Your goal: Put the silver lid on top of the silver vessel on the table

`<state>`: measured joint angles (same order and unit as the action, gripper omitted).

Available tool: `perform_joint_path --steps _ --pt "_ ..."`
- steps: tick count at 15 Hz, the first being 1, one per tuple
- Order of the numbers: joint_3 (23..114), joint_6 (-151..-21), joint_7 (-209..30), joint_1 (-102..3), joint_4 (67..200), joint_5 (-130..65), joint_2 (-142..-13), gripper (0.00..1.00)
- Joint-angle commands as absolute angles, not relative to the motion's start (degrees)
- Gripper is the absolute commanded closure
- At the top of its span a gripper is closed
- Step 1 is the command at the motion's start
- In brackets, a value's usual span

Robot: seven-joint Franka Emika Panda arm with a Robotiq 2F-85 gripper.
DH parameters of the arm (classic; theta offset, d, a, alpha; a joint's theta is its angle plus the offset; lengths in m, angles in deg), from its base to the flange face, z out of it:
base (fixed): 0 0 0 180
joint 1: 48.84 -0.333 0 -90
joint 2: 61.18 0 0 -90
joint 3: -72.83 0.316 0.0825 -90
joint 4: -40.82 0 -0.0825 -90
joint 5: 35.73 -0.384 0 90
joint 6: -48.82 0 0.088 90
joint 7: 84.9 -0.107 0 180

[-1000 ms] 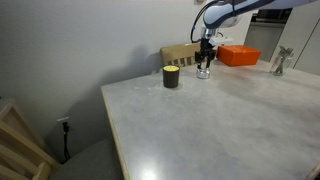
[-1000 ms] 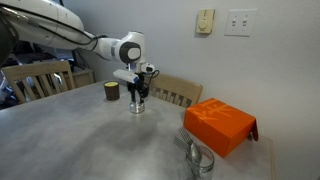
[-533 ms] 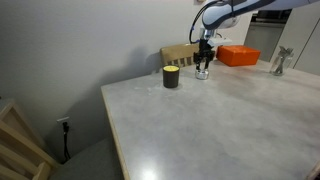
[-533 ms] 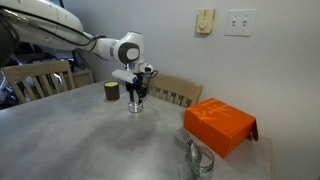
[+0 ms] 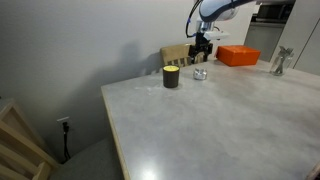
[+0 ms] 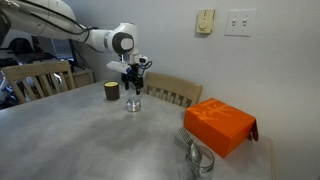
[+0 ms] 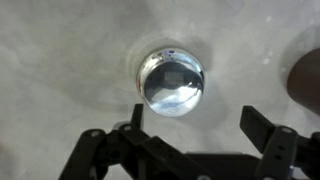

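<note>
The silver lid (image 7: pixel 173 82) lies flat on the silver vessel (image 5: pixel 200 74), which stands on the table (image 5: pixel 220 130) beside a black cup. In the wrist view the lid fills the mouth of the vessel, and only a thin rim shows around it. My gripper (image 7: pixel 200 125) hangs straight above them, open and holding nothing. Its fingers (image 7: pixel 266 128) are clear of the lid. In both exterior views the gripper (image 5: pixel 201 50) (image 6: pixel 132 82) is a short way above the vessel (image 6: pixel 133 103).
A black cup (image 5: pixel 171 77) (image 6: pixel 112 91) with a yellowish rim stands close to the vessel. An orange box (image 5: pixel 238 55) (image 6: pixel 220 124) lies further along the table. A metal object (image 6: pixel 198 158) is at the table's edge. Wooden chairs (image 6: pixel 178 92) stand around.
The gripper was partly open and low over the vessel. It has opened wider and risen, leaving the lid on the vessel.
</note>
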<state>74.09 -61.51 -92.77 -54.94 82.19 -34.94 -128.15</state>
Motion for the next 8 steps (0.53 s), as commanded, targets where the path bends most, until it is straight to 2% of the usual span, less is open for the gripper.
perform_joint_path --steps 1,8 --pt "71.96 -60.92 -96.90 -56.85 92.25 -32.87 -118.86 0.00" --pt "72.58 -60.17 -96.72 -59.51 107.78 -30.92 -102.39 0.00"
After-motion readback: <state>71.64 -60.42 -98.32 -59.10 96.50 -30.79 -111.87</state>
